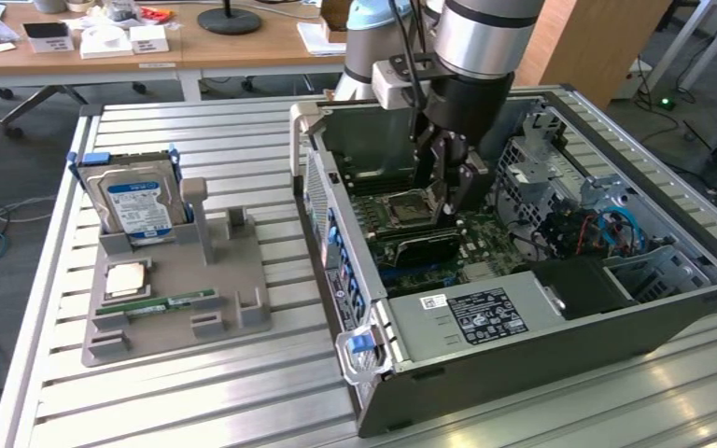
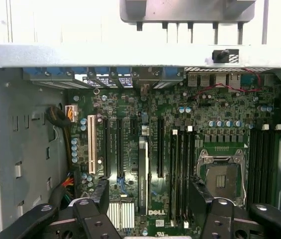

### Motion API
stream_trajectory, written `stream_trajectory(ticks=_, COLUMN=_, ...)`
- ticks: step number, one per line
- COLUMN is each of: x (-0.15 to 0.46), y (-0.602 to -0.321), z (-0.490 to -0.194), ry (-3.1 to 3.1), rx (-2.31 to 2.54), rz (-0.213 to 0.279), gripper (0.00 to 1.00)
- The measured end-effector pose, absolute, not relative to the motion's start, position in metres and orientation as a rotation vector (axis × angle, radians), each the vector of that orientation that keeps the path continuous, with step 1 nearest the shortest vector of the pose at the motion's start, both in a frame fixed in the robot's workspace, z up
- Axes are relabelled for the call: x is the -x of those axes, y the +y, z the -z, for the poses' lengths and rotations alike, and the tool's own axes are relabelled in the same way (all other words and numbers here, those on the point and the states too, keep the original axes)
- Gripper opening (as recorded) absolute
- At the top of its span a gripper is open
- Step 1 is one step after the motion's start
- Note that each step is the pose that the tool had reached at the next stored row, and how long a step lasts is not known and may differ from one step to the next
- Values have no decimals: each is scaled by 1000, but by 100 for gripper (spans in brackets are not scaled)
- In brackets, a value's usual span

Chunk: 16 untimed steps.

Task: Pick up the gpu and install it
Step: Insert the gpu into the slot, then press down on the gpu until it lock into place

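Gripper spread wide over the motherboard — gpu seemingly seated.

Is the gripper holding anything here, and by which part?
Nothing is held: the gripper is open, straddling the gpu without touching it.

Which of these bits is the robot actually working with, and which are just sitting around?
In the job: gripper, open, above the gpu standing on the motherboard inside the computer case.
Lying about: hard drive, RAM stick, processor chip, all on the grey holder.
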State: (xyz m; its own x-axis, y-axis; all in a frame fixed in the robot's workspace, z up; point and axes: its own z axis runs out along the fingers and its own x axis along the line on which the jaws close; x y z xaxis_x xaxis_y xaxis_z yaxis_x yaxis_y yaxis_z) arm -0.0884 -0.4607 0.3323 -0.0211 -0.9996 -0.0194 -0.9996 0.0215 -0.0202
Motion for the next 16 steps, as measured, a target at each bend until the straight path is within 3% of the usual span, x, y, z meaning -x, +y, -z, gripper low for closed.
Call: stream_trajectory(ticks=16, x=88, y=-461, z=-349, ry=2224, rx=2177, rz=3, gripper=75)
